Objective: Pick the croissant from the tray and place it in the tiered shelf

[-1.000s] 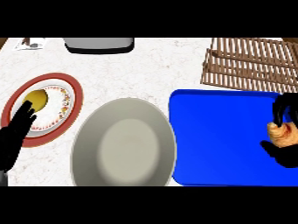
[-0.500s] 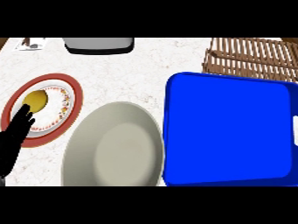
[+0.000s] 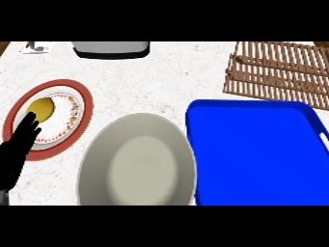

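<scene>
The blue tray lies at the right with nothing on it; its white handle slot shows at the right edge. The wooden slatted tiered shelf sits behind it at the upper right. No croissant shows in the head view. My left hand rests at the lower left, fingers straight, pointing up over the edge of the red-rimmed plate. My right hand is out of view.
A yellow round item sits on the red-rimmed plate. A large grey bowl lies between that plate and the tray. A grey container stands at the back edge, and a small object at the back left.
One second ago my right hand held the croissant over the tray's right side. Hand and croissant then left the view and stay out of it. The left hand has barely moved.
</scene>
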Controlling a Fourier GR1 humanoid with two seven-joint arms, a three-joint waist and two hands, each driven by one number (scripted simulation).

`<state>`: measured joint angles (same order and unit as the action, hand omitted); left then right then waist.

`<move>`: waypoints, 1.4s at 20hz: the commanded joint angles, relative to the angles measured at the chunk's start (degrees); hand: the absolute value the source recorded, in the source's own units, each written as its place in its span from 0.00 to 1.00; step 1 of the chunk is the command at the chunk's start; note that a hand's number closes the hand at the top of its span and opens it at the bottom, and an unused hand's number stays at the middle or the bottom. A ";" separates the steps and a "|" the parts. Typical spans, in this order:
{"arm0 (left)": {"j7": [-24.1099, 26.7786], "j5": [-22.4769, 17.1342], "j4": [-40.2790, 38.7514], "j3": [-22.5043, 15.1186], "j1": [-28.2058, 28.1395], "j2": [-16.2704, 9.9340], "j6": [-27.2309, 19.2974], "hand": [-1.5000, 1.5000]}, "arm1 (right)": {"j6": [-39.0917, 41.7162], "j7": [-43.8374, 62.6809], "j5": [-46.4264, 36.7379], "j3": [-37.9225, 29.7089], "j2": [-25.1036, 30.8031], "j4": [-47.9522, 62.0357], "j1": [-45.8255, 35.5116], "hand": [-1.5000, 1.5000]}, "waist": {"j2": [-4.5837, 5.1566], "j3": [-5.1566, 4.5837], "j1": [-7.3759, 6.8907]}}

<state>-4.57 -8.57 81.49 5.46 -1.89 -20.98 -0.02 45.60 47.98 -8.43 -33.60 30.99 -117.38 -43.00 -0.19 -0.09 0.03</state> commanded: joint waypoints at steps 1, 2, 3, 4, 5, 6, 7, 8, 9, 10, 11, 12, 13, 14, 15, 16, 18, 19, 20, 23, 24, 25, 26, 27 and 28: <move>0.29 -0.30 -2.16 0.35 0.98 -0.29 1.83 0.50 | 1.61 5.76 -0.46 2.98 8.48 5.69 -7.12 1.00 | 0.09 -0.04 -0.17; 1.81 -0.80 -2.19 1.67 0.32 -0.69 2.39 0.50 | 0.91 2.33 -1.44 1.51 8.90 6.23 -4.27 1.00 | 0.14 0.02 -0.19; 3.67 1.56 -2.81 -0.56 -0.15 1.73 0.56 0.50 | 1.00 2.32 -1.65 2.60 11.95 11.80 -8.86 1.00 | 0.22 -0.02 -0.47; -3.56 0.91 3.87 -1.09 0.55 1.72 -1.07 0.50 | 1.76 0.97 0.07 0.92 11.91 10.52 -5.79 1.00 | 0.05 0.08 -0.24; 1.22 1.00 0.25 -0.39 -0.40 0.80 1.09 0.50 | -0.62 -0.54 -6.72 6.99 12.98 15.47 -9.59 1.00 | 0.43 -0.01 -1.36; -0.05 -0.77 -3.69 1.36 3.37 -0.08 2.80 0.50 | -1.95 -3.70 -7.09 6.89 12.05 16.09 -7.83 1.00 | 0.41 0.03 -0.63; 3.22 0.60 -4.81 1.94 2.19 -0.05 2.00 0.50 | -2.28 -2.55 -7.98 8.71 13.42 17.99 -10.95 1.00 | 0.40 0.00 -0.83; 0.54 1.37 -1.15 0.00 1.57 1.59 0.84 0.50 | -4.45 -5.82 -9.96 9.22 12.56 19.80 -9.56 1.00 | 0.35 0.05 -0.87; 3.10 1.36 -3.39 0.85 0.60 1.20 1.94 0.50 | -5.94 -6.78 -9.91 7.97 11.71 21.25 -8.83 1.00 | 0.35 0.05 -0.76; -0.42 1.68 -0.12 -0.49 1.31 2.64 0.30 0.50 | -7.35 -9.07 -12.51 10.42 11.96 21.72 -8.88 1.00 | 0.34 0.07 -0.85; 1.44 1.78 -2.83 0.43 1.84 2.04 0.94 0.50 | -6.34 -6.83 -12.24 11.59 14.42 25.08 -13.87 1.00 | 0.34 0.03 -0.90; -1.10 2.19 -1.76 0.98 2.68 0.47 0.92 0.50 | -6.98 -7.11 -13.40 12.61 13.27 22.10 -11.07 1.00 | 0.27 0.06 -0.62; 2.00 0.28 -0.95 1.99 -0.62 -0.10 3.72 0.50 | -8.07 -12.43 -15.87 11.99 14.92 26.81 -9.48 1.00 | 0.38 0.07 -1.05; 1.28 1.51 -0.45 0.67 -0.34 2.38 1.66 0.50 | -9.05 -9.99 -15.87 13.04 13.64 23.98 -9.43 1.00 | 0.24 0.06 -0.66; -3.24 -0.33 0.22 2.90 2.96 -1.32 3.19 0.50 | -9.40 -12.26 -17.71 13.81 15.70 28.84 -11.60 1.00 | 0.37 0.07 -0.95; -0.34 1.33 -0.27 2.11 1.27 0.38 2.13 0.50 | -10.05 -12.96 -18.28 15.13 15.79 30.35 -12.82 1.00 | 0.33 0.05 -0.92; 0.28 2.18 -2.56 0.98 2.21 2.29 1.38 0.50 | -16.08 -19.07 -23.10 15.93 14.03 30.99 -6.64 1.00 | 0.50 0.08 -0.69; 0.92 2.20 -3.34 1.77 3.86 1.03 2.46 0.50 | -15.68 -16.64 -23.01 18.89 13.09 33.08 -11.38 1.00 | 0.42 0.04 -0.80; -1.53 0.21 0.16 2.84 1.53 -0.13 3.86 0.50 | -16.49 -22.51 -22.26 14.70 15.21 35.84 -7.02 1.00 | 0.36 0.10 -0.76; -0.86 1.87 1.93 2.28 -0.16 1.16 2.44 0.50 | -19.76 -21.90 -24.12 16.65 13.16 40.17 -9.17 1.00 | 0.28 0.09 -0.85; 1.43 2.60 0.52 1.81 -0.81 1.90 2.72 0.50 | -20.67 -24.40 -25.26 17.58 14.33 44.66 -12.23 1.00 | 0.37 0.07 -1.09; -3.78 0.30 1.62 2.90 1.48 -0.71 4.99 0.50 | -22.52 -25.06 -25.59 17.50 13.42 47.39 -13.61 1.00 | 0.43 0.09 -1.28; 1.13 1.67 -3.94 2.92 2.16 1.58 3.80 0.50 | -22.62 -25.87 -23.55 15.48 12.12 43.76 -8.37 1.00 | 0.33 0.07 -0.37; -0.86 2.14 -2.71 2.86 4.46 1.30 2.88 0.50 | -24.46 -26.35 -25.14 16.57 11.66 46.55 -9.71 1.00 | 0.37 0.08 -0.55; -2.75 2.44 1.29 1.74 3.39 2.77 0.94 0.50 | -26.40 -28.99 -25.55 15.64 12.08 52.85 -11.44 1.00 | 0.55 0.12 -1.32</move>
<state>-5.63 -6.75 80.89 7.68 0.44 -19.54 2.65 23.89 23.56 -32.63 -17.33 43.88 -73.02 -53.66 0.22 -0.01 -0.89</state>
